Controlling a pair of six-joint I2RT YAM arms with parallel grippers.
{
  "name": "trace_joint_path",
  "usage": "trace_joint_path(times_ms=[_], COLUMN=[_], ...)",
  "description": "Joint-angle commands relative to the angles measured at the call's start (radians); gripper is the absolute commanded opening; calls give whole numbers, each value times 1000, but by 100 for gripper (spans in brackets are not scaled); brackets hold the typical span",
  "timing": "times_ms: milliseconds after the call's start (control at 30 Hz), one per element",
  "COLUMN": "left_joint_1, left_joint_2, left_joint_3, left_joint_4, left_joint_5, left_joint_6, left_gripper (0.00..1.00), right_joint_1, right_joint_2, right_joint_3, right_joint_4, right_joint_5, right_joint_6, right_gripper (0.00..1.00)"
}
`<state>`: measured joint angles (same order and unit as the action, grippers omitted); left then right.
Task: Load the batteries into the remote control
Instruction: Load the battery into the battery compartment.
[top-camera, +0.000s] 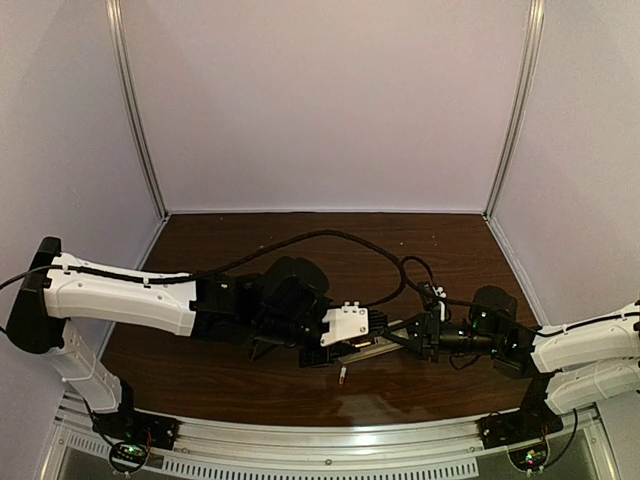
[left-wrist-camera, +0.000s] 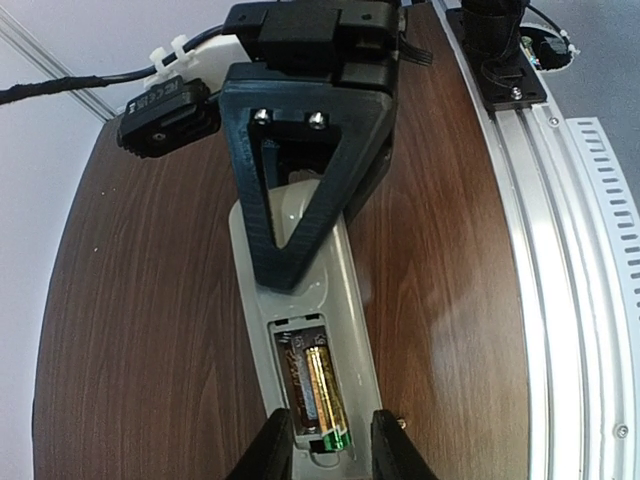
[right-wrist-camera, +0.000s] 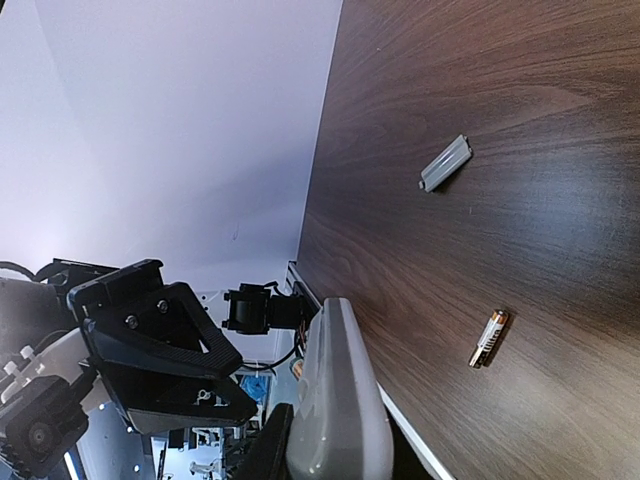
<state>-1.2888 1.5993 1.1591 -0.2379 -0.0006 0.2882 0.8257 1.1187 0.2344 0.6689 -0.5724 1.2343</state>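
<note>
The remote control (left-wrist-camera: 345, 290) is held back side up well above the table, its battery compartment uncovered. One of the batteries (left-wrist-camera: 325, 392), gold with a green end, lies in the right slot, and the slot beside it shows no battery. My left gripper (left-wrist-camera: 335, 455) hovers over that end, its jaws open with a gap on each side of the battery. My right gripper (right-wrist-camera: 335, 450) is shut on the remote's other end, one of its fingers (left-wrist-camera: 285, 265) lying across the back. A second battery (right-wrist-camera: 488, 338) lies loose on the table (top-camera: 343, 377).
A small grey battery cover (right-wrist-camera: 445, 163) lies on the wood farther out. The metal rail (left-wrist-camera: 560, 250) runs along the table's near edge, close to the remote. White walls close in the table on three sides.
</note>
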Motion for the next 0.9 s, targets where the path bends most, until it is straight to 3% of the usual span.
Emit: trace_joint_path(times_ms=[0,367,867], left_joint_1=[-2,-3,-2], left_joint_2=[28,84,123], left_joint_3=[38,72,82], left_joint_4=[20,0,-45], left_joint_5=[-47,-53,-188], left_joint_6=[-12,-15,-27], left_gripper=[28,24,13], right_joint_1=[6,7,7], right_joint_2=[-6,-22,-28], right_joint_3=[8,9,7], right_joint_4=[32,19,20], right_joint_5=[-12,-9,-9], right_joint_6=[3,3,7], right_gripper=[0,0,0])
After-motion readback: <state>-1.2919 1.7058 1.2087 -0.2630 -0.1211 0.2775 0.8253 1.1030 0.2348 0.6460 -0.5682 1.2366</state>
